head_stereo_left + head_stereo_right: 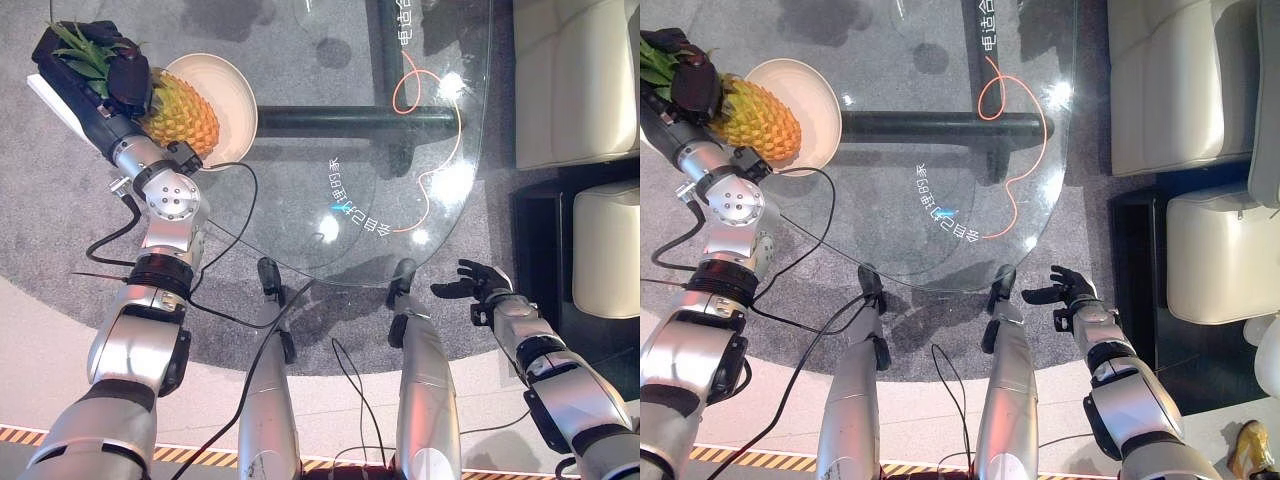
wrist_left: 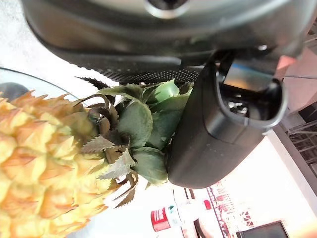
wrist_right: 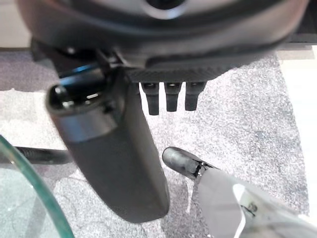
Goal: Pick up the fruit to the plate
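Left hand: the left hand is curled round the leafy crown of the pineapple, thumb pressed against the green leaves in the left wrist view, holding the fruit at the plate's near-left rim.
Right hand: the right hand hangs past the near-right edge of the glass table, well away from the plate, fingers spread and relaxed, holding nothing.
Pineapple: yellow-orange body lies tilted across the plate's left side, its lower end over the bowl of the plate and its crown sticking out beyond the rim; whether the body rests on the plate or is just above it, I cannot tell.
Plate: a round cream plate sits on the glass table near its far-left part; apart from the pineapple, its inside is bare.
Glass table: a clear round top over a dark tube frame, to the right of the plate.
Line: a thin orange printed line curls on the glass, well to the right of the plate.
Seats: cream cushioned seats stand beyond the table's right edge, far from the plate.
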